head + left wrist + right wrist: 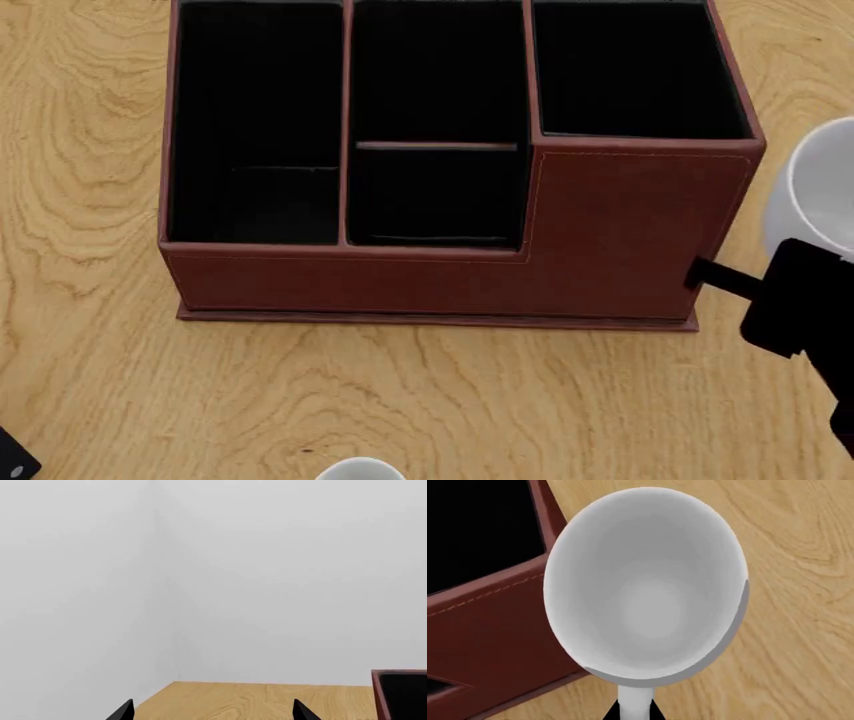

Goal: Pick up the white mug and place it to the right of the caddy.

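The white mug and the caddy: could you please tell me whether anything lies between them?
Nothing does. In the head view, the white mug is held by the right gripper just right of the caddy, and the right wrist view shows no object between them.

A bare, office-like desk setting in a simulator render.

The light wooden surface (107, 150) with plain oak-like grain carries a large reddish-brown leather-look desk organiser box (614, 240) with stitched edges and black-lined compartments, the sort of thing kept on a work desk. Just beside its right end the right gripper holds a plain glossy white mug (647, 585) with a loop handle, an ordinary desk item too. Behind the surface, the left wrist view shows only blank pale grey walls (280, 570) meeting at a corner, flat and featureless, which gives the room a staged, synthetic look.
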Motion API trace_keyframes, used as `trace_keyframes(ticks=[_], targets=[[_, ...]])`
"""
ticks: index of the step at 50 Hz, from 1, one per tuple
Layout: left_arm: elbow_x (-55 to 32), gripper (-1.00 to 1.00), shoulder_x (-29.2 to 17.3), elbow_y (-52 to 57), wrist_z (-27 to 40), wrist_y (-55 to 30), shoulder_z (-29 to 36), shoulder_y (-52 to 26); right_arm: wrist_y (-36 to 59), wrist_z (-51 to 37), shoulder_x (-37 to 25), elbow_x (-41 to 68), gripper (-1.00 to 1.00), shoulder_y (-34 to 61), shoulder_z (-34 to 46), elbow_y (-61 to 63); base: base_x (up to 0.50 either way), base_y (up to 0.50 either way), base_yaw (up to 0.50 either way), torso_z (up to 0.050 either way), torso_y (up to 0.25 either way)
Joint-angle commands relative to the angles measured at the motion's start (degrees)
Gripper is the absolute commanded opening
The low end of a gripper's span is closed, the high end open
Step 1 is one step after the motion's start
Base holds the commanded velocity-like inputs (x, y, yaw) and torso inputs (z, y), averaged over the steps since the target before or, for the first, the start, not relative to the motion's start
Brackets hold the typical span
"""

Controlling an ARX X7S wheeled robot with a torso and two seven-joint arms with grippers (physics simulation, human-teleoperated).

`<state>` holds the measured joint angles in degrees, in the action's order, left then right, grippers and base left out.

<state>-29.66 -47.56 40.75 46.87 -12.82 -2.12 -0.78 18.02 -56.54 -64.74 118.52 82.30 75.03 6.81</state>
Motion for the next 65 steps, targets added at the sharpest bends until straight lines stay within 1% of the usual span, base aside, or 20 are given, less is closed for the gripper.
trace_keyframes(ticks=[1, 24, 46, 65], targets=[[0.1, 1.0, 0.2, -0.3, -0.2, -0.1, 0.4, -0.4, -0.5, 1.1, 1.3, -2.2, -1.0, -0.9, -0.1, -2.3, 0.0, 0.0, 0.0, 0.0, 0.0], [0.1, 1.0, 0.1, 0.2, 0.0, -0.7, 0.2, -0.3, -1.5, 1.8, 3.5, -2.9, -1.0, -2.8, 0.6, -6.3, 0.0, 0.0, 0.0, 0.0, 0.001], [0.4, 1.0, 0.5, -0.3, -0.1, -1.4, 1.2, -1.4, -1.3, 5.2, 8.4, -4.1, -1.0, -3.9, 1.7, -14.4, 0.0, 0.0, 0.0, 0.0, 0.0], [0.5, 1.0, 0.3, 0.2, 0.2, -1.8, 0.8, -0.8, -0.8, 7.8, 11.9, -5.5, -1.0, -4.3, 2.6, -21.0, 0.0, 0.0, 0.0, 0.0, 0.001]])
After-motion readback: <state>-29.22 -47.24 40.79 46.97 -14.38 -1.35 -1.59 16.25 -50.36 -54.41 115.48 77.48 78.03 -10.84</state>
